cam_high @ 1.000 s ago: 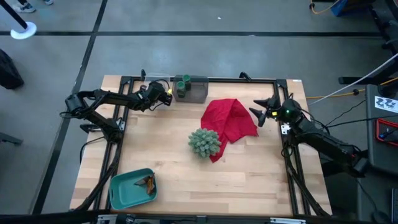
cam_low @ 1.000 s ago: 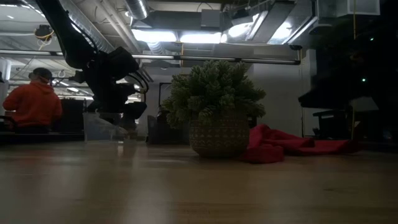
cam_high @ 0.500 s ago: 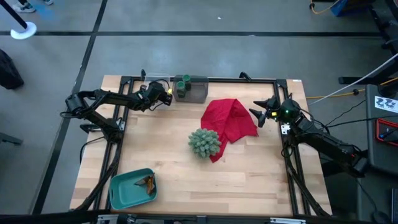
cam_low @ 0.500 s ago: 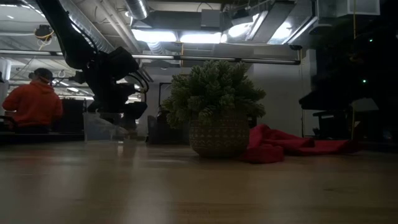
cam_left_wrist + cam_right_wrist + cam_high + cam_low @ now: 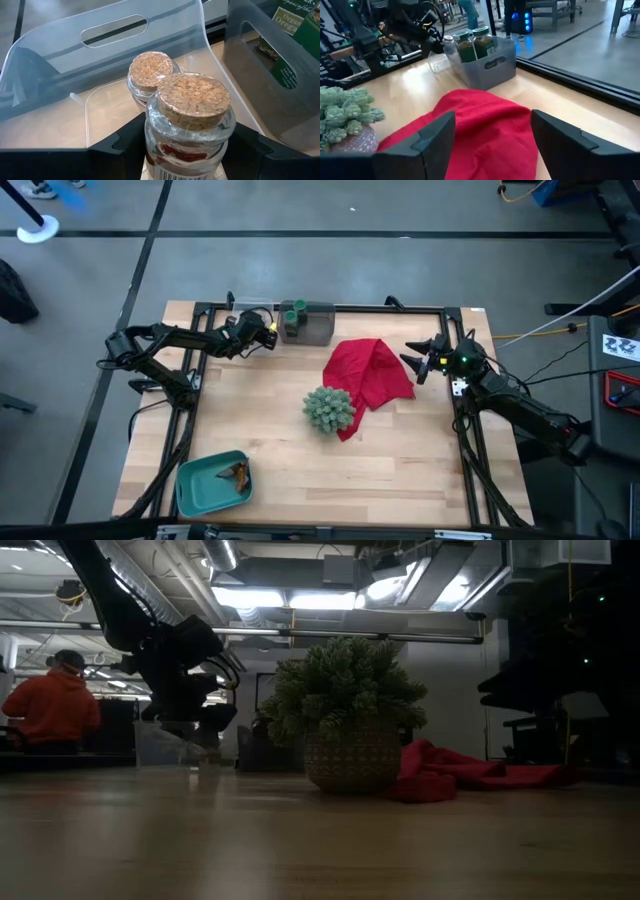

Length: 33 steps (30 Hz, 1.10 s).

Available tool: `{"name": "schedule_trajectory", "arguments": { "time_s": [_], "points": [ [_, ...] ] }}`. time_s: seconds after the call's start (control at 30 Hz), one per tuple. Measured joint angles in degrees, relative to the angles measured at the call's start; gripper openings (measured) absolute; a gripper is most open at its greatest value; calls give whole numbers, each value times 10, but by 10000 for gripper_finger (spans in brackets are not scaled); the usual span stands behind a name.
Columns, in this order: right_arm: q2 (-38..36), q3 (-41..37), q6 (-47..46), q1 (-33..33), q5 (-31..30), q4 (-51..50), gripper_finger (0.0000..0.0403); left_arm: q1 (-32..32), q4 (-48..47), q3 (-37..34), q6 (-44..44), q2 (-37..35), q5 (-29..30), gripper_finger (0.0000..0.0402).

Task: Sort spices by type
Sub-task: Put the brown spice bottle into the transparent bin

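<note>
My left gripper (image 5: 262,332) is at the table's far left, over a clear bin (image 5: 60,65), shut on a cork-lidded glass jar (image 5: 189,120). A second cork-lidded jar (image 5: 150,72) stands in that bin just behind it. Beside it, a grey bin (image 5: 312,326) holds green-lidded jars (image 5: 475,42). Brown and orange packets (image 5: 233,473) lie in a teal tray (image 5: 195,492) at the near left. My right gripper (image 5: 490,150) hangs open above the red cloth (image 5: 370,370) on the right. My left gripper pinches the cork-lidded jar by its glass body (image 5: 150,135), below the lid, one finger (image 5: 117,150) on each side. The jar stands upright in the hold, inside the clear bin's walls. The gripper hides its base, so whether it rests on the bin's floor does not show.
A spiky green ball plant (image 5: 328,408) in a woven pot stands mid-table, touching the red cloth's near edge. A dark metal frame (image 5: 470,450) runs along the table's edges. A person in orange (image 5: 52,705) sits in the room beyond. Bare wood lies between tray and plant.
</note>
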<state>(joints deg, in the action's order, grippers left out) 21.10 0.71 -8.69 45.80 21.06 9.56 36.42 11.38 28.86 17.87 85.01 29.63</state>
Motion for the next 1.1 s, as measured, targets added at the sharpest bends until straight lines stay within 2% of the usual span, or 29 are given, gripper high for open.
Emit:
{"name": "schedule_trajectory", "arguments": {
  "time_s": [0.2, 0.33, 0.53, 1.1],
  "points": [
    [0, 0, 1, 26, 15, 3, 257, 0, 0, 0, 1, 0, 1, 196],
    [0, 0, 29, 38, -1, -47, 257, 0, 1, 0, -12, 0, 0, 196],
    [2, 0, 30, 37, -23, -58, 257, 0, -2, 0, 2, 0, 2, 196],
    [1, 0, 30, 37, -24, -60, 257, 0, -1, 0, -1, 0, 3, 196]
  ]
}}
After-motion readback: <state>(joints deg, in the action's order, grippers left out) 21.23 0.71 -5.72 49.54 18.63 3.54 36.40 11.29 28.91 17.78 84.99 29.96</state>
